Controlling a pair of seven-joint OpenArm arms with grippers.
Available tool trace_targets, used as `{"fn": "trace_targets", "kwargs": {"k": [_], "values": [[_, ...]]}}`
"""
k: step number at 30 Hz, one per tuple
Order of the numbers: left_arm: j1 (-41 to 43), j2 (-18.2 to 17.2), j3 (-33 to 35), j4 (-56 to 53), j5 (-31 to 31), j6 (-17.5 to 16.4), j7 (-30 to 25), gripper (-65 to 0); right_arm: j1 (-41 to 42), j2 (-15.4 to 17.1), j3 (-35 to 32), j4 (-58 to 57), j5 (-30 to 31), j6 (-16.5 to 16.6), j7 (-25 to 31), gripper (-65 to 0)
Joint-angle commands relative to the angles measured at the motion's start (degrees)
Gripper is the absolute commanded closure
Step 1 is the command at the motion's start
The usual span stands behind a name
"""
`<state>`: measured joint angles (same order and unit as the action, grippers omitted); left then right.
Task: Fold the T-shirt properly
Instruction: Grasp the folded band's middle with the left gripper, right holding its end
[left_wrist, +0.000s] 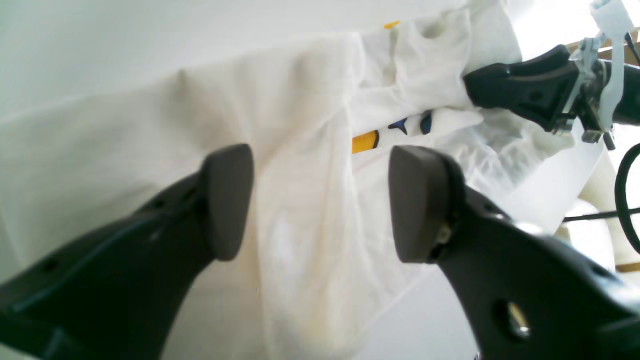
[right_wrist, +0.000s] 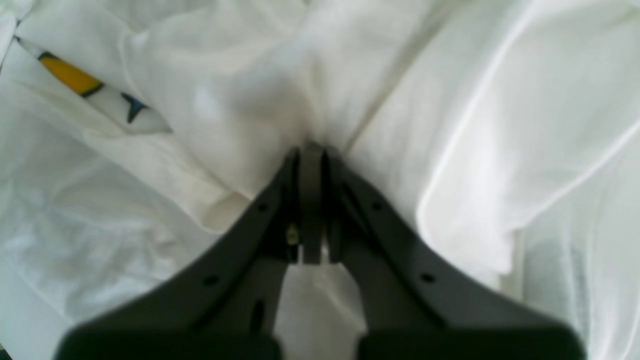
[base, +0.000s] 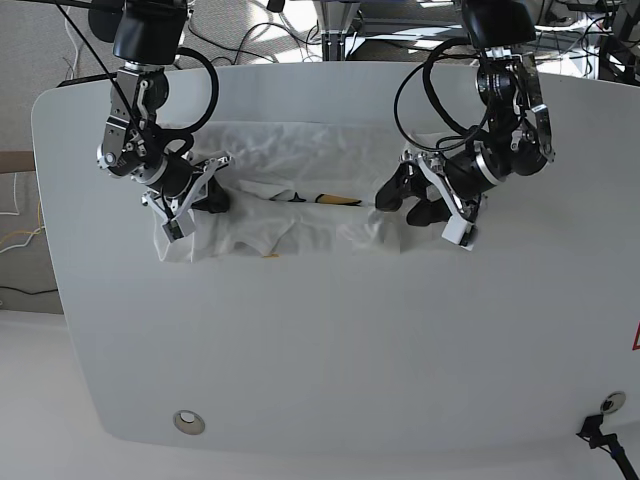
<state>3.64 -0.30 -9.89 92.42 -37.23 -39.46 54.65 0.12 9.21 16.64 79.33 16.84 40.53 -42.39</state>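
Note:
The white T-shirt (base: 300, 150) lies crumpled in a wide band across the far half of the table, stretched between both grippers. Bits of its yellow and blue print (left_wrist: 364, 141) peek out of a fold. My left gripper (left_wrist: 325, 200) hovers open just over the cloth at the shirt's right end (base: 405, 200), with nothing between its pads. My right gripper (right_wrist: 312, 150) is shut on a pinched fold of the T-shirt at the left end (base: 212, 195); its black tip (left_wrist: 470, 85) also shows in the left wrist view, pressed into the cloth.
The white table (base: 330, 350) has rounded corners and a small round hole (base: 187, 422) near its front left edge. Black cables (base: 440, 90) loop down from both arms behind the shirt. Behind the table are chair legs and more cables.

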Motion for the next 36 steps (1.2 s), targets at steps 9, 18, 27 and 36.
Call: {"fn": "trace_targets", "kwargs": {"k": [9, 18, 27, 36], "values": [[-3.07, -6.52, 9.76, 10.74, -14.15, -0.54, 0.60, -45.3, -0.25, -1.17, -0.34, -0.43, -3.96, -0.53, -4.60, 0.0], [-3.16, -13.46, 4.40, 6.52, 6.77, -0.54, -6.70, -44.6, 0.01, -1.34, -0.34, -0.34, -3.96, -0.53, -4.60, 0.0], [-1.92, -13.02, 4.48, -2.00, 18.20, -0.54, -15.31, 0.0, -0.25, -1.61, -0.34, 6.34, -3.35, -0.53, -4.95, 0.0], [-2.28, -12.23, 4.40, -14.66, 24.97, -0.54, -21.91, 0.0, 0.01, -4.69, 0.19, 27.62, -3.35, -0.53, -9.34, -17.9]]}}
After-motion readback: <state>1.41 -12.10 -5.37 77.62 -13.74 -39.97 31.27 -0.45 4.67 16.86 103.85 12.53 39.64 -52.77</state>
